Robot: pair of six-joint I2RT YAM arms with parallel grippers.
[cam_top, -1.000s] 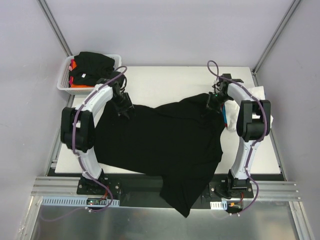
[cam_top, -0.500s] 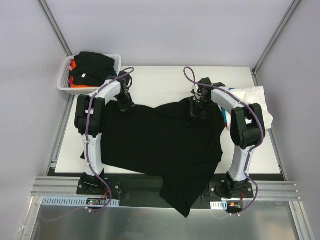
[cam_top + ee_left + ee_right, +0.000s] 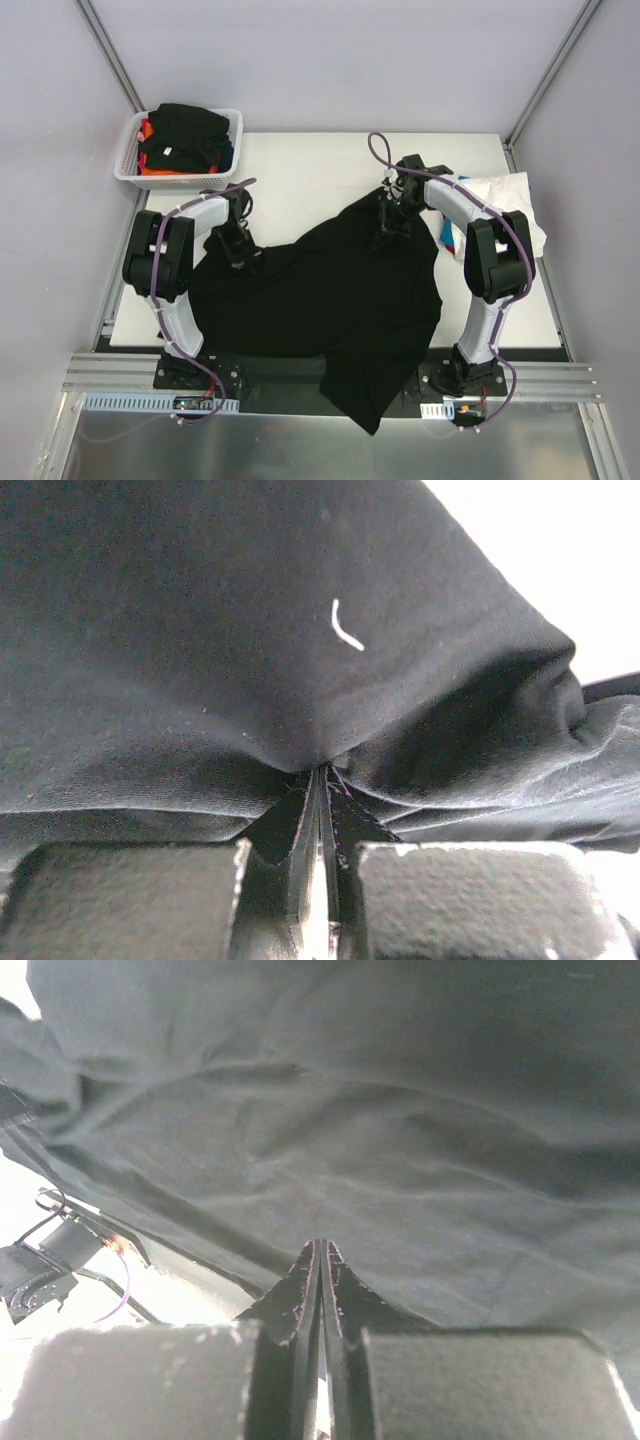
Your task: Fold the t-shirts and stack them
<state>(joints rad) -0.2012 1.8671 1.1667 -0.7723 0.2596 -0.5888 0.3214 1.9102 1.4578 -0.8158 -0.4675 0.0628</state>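
Observation:
A large black t-shirt (image 3: pixel 330 290) lies crumpled across the white table (image 3: pixel 300 170), and its lower part hangs over the near edge. My left gripper (image 3: pixel 240 252) is shut on the shirt's left edge. In the left wrist view the cloth (image 3: pixel 250 630) bunches into the closed left gripper (image 3: pixel 322 772). My right gripper (image 3: pixel 388 228) is shut on the shirt's far right part, which rises to a peak there. The right wrist view is filled with black cloth (image 3: pixel 400 1110) meeting the closed right gripper (image 3: pixel 322 1245). A white t-shirt (image 3: pixel 505 195) lies at the right edge.
A white mesh basket (image 3: pixel 128 165) stands at the far left corner, with a black shirt (image 3: pixel 185 135) on top and orange cloth (image 3: pixel 160 172) under it. The right arm's base shows in the right wrist view (image 3: pixel 40 1260). Grey walls close in the table.
The left gripper has shut and pulled the shirt's left edge nearer. The right gripper moved left with its hold, and the shirt has drawn narrower.

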